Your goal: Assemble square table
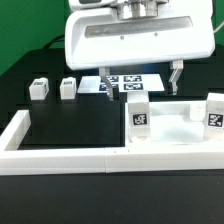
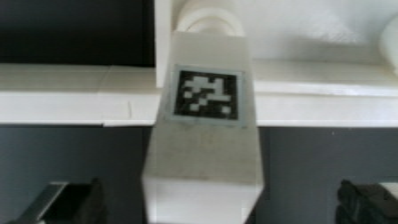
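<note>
Square table: lying flat on the black bench, on the exterior view's right, tucked against the near white fence bar. Carrying two tagged legs upright, the left upright leg near its left edge and the right upright leg at its right edge; not possible to tell whether either is fully seated. Leaving two loose legs on the far left of the bench, beside the marker board.

Fingers: hanging released and spread wide, straddling the left upright leg in the wrist view, touching nothing and gripping nothing.

Judging the parts as stiff, light moulded plastic, smooth and likely slippery. Finding the slab too broad to span, so taking it by the raised rim. Pinching a leg across its flat sides, squarely, to avoid twisting it out of line.
</note>
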`<action>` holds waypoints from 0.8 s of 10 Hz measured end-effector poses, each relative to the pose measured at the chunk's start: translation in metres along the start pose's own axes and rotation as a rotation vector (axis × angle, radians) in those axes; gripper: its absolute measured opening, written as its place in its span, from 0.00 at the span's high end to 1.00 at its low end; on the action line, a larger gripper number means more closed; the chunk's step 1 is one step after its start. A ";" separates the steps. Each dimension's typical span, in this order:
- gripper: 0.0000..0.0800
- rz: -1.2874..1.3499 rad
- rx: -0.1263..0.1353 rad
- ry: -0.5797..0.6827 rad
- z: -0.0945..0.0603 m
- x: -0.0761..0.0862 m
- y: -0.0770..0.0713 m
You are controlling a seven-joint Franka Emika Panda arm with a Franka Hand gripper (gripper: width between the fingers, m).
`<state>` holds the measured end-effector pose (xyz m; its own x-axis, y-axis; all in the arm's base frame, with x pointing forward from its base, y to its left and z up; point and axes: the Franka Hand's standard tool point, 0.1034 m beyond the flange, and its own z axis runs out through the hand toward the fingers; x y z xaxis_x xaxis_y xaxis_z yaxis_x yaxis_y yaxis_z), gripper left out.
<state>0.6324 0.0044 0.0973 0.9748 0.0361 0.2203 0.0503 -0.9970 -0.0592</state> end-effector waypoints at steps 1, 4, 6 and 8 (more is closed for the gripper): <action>0.19 -0.001 0.017 -0.070 0.002 0.002 0.003; 0.19 0.006 0.041 -0.234 0.006 0.002 0.008; 0.22 0.028 0.037 -0.232 0.008 0.003 0.009; 0.60 0.029 0.037 -0.232 0.008 0.003 0.009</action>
<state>0.6376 -0.0036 0.0897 0.9996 0.0266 -0.0118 0.0253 -0.9948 -0.0985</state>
